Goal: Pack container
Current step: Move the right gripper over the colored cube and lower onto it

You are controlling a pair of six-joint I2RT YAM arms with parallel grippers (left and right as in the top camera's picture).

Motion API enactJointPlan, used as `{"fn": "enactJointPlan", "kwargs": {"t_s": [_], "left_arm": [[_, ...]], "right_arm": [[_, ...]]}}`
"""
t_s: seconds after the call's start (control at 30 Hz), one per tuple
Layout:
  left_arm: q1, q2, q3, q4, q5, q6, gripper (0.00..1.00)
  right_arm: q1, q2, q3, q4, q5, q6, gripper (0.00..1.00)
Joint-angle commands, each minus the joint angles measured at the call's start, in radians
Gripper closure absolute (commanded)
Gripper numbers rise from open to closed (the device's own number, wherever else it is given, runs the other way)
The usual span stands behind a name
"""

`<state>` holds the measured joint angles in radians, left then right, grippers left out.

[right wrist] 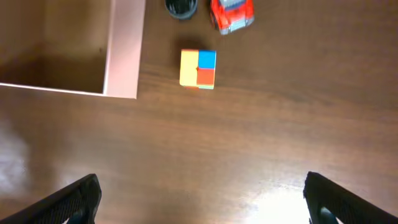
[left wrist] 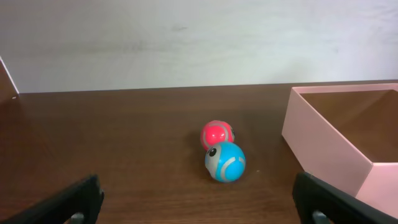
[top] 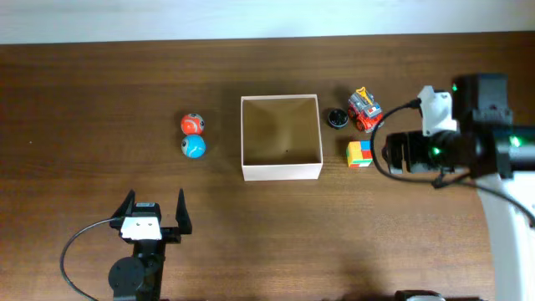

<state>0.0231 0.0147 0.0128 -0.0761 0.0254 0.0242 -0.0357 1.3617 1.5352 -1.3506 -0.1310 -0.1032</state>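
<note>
The container [top: 281,171] is a square white-walled box with a tan floor at the table's middle, with nothing inside; it also shows in the left wrist view [left wrist: 326,146] and the right wrist view [right wrist: 124,53]. A red ball [top: 192,124] [left wrist: 217,132] and a blue ball [top: 193,146] [left wrist: 225,162] touch each other left of it. A multicoloured cube [top: 360,154] [right wrist: 198,68], a red toy car [top: 364,109] [right wrist: 231,14] and a small black round thing [top: 337,118] [right wrist: 181,7] lie to its right. My left gripper [top: 154,209] [left wrist: 199,208] is open and empty, near the front edge. My right gripper [top: 391,153] [right wrist: 199,199] is open and empty, just right of the cube.
The dark wooden table [top: 100,84] ends at a pale wall along the back. The right arm's body and cable [top: 468,142] stand at the right side.
</note>
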Motion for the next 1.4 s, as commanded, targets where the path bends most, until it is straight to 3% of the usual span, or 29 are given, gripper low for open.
{"fn": "enactJointPlan", "kwargs": {"t_s": [0.0,0.37,0.77,1.0,1.37], "left_arm": [[0.006,-0.009,-0.004,-0.005,-0.004,0.015,0.01],[0.006,-0.009,-0.004,-0.005,-0.004,0.015,0.01],[0.006,-0.009,-0.004,-0.005,-0.004,0.015,0.01],[0.006,-0.009,-0.004,-0.005,-0.004,0.015,0.01],[0.006,-0.009,-0.004,-0.005,-0.004,0.015,0.01]], "right_arm": [[0.002,0.078,0.02,-0.01,0.004,0.045,0.01],[0.002,0.267,0.02,0.177,0.076,-0.017,0.01],[0.027,0.579,0.02,0.17,0.068,0.063,0.01],[0.098,0.595,0.022,0.211,0.069,0.064,0.01],[0.14,0.596,0.021,0.244,0.195,0.194,0.01]]}}
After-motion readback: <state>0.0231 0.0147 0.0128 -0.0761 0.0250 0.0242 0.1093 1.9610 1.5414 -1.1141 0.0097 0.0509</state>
